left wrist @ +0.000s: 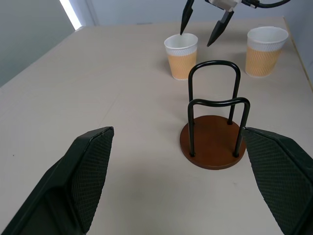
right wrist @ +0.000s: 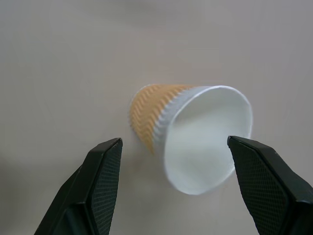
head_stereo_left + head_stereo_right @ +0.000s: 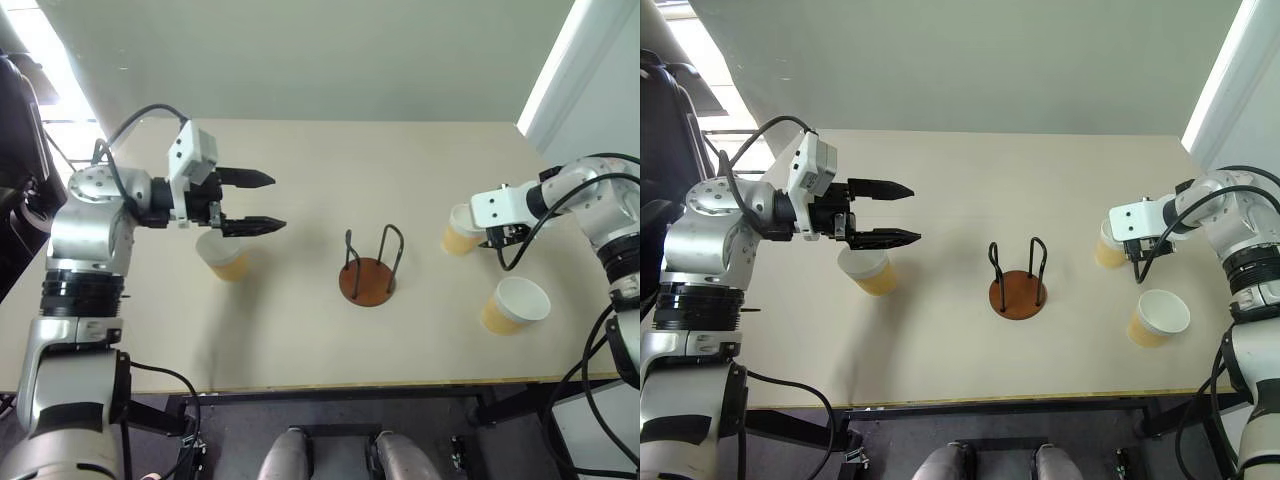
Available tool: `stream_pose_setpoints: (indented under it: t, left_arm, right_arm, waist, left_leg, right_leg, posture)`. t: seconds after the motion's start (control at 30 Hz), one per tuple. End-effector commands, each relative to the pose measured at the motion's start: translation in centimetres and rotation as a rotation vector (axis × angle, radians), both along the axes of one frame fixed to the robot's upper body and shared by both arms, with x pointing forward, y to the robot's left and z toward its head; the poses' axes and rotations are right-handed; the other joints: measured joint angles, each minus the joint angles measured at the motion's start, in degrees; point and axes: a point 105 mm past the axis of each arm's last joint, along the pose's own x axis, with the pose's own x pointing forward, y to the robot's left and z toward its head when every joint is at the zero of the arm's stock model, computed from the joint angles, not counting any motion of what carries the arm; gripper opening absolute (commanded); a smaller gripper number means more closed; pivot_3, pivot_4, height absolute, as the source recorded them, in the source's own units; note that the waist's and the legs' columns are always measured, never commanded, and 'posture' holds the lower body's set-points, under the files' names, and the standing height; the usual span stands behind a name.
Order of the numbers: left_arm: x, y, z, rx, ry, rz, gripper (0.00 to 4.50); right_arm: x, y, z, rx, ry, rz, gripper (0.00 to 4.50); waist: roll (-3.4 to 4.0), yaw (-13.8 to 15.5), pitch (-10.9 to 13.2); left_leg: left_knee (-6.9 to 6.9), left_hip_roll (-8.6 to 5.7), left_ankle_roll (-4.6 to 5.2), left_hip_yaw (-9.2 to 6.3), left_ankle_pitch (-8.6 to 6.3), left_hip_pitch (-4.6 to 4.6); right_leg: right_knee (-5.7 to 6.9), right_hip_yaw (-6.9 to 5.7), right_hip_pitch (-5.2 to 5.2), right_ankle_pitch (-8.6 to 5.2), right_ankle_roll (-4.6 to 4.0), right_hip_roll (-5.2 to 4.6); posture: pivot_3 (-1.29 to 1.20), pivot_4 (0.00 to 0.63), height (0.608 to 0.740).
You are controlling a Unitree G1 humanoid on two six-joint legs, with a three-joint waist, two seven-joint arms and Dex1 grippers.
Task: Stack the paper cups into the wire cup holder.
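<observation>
Both claws spread, right claw (image 1: 201, 25) above paper cup (image 1: 181, 55), wire cup holder (image 3: 369, 268) empty

No readable text, label, brand, number or sign appears anywhere: the paper cups (image 3: 518, 305) carry just a plain wavy embossed pattern, and the wire cup holder (image 3: 368, 268) is unmarked.

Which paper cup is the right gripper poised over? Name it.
The far right-side cup, directly under the open right gripper; the other right-side cup stands nearer the table's front edge.
</observation>
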Motion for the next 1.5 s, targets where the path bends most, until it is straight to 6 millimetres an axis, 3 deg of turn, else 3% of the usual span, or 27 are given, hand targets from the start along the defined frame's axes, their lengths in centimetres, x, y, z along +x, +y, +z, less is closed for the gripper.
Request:
stream_pose_setpoints:
  t: [0.03, 0.3, 0.33, 0.4, 0.67, 0.93, 1.23, 1.5]
  left_arm:
    - [-0.6, 0.3, 1.4, -0.005, -0.058, -0.003, 4.5]
    - [-0.7, 0.0, 1.5, -0.003, -0.066, -0.012, 4.5]
    - [-0.7, 0.0, 1.5, -0.003, -0.066, -0.013, 4.5]
    - [-0.7, 0.1, 1.5, -0.002, -0.067, -0.012, 4.5]
    - [-0.1, 0.8, 0.6, 0.036, -0.055, 0.007, 4.5]
    - [0.8, 0.8, -0.1, 0.084, -0.033, -0.015, 4.5]
    - [2.8, 0.1, -1.1, 0.095, -0.044, -0.048, 4.5]
    - [3.4, -1.9, -1.5, 0.087, -0.052, -0.128, 4.5]
  right_arm:
    - [0.4, 0.0, 0.7, -0.026, -0.038, 0.007, 3.51]
    - [1.1, -0.4, -0.3, -0.089, -0.044, -0.006, 3.51]
    - [1.1, -0.4, -0.4, -0.094, -0.045, -0.008, 3.35]
    - [1.2, -0.5, -0.4, -0.098, -0.047, -0.011, 2.92]
    - [0.9, -0.5, 0.2, -0.097, -0.027, -0.002, 0.03]
    - [-0.7, 0.0, 2.7, -0.125, -0.042, 0.063, 0.01]
    - [-3.7, 5.2, 8.0, -0.106, -0.134, 0.205, 0.01]
    - [-5.8, 8.9, 10.3, -0.099, -0.158, 0.294, 0.01]
  waist:
    - [0.0, 0.0, 0.0]
    - [0.0, 0.0, 0.0]
    - [0.01, 0.0, 0.0]
    - [0.01, -0.01, 0.0]
    - [0.01, -0.01, 0.0]
    - [0.01, 0.04, 0.01]
    - [0.01, -0.07, 0.01]
    - [0.01, -0.01, 0.01]
  left_leg:
    - [0.0, 0.0, 0.0, 0.0, 0.0, -0.01]
    - [0.01, 0.0, 0.0, 0.01, 0.0, -0.01]
    - [0.0, 0.0, -0.01, 0.01, 0.0, -0.01]
    - [-0.01, 0.0, -0.01, 0.02, -0.01, 0.0]
    - [-0.05, 0.0, -0.02, 0.02, -0.02, -0.01]
    - [-0.12, 0.0, -0.06, 0.01, -0.06, -0.03]
    - [-0.18, 0.0, -0.05, 0.0, -0.09, -0.03]
    - [-0.1, -0.01, -0.04, 0.02, -0.09, -0.08]
  right_leg:
    - [0.0, 0.0, 0.0, 0.0, 0.0, 0.0]
    - [0.0, 0.0, 0.0, 0.0, -0.02, -0.03]
    - [0.0, 0.0, 0.0, 0.0, -0.03, -0.02]
    - [0.0, 0.0, 0.0, 0.0, -0.03, -0.02]
    - [-0.01, 0.0, -0.01, -0.02, -0.08, -0.03]
    - [-0.03, -0.02, -0.03, -0.11, -0.23, -0.03]
    - [-0.06, -0.03, -0.05, -0.14, -0.25, -0.01]
    - [-0.1, -0.04, -0.03, -0.14, -0.19, -0.02]
  posture:
    - [0.0, 0.15, 0.74]
    - [0.0, 0.15, 0.74]
    - [0.0, 0.15, 0.74]
    - [0.0, 0.15, 0.74]
    - [0.0, 0.15, 0.74]
    - [0.0, 0.15, 0.74]
    - [0.0, 0.15, 0.74]
    - [0.0, 0.15, 0.74]
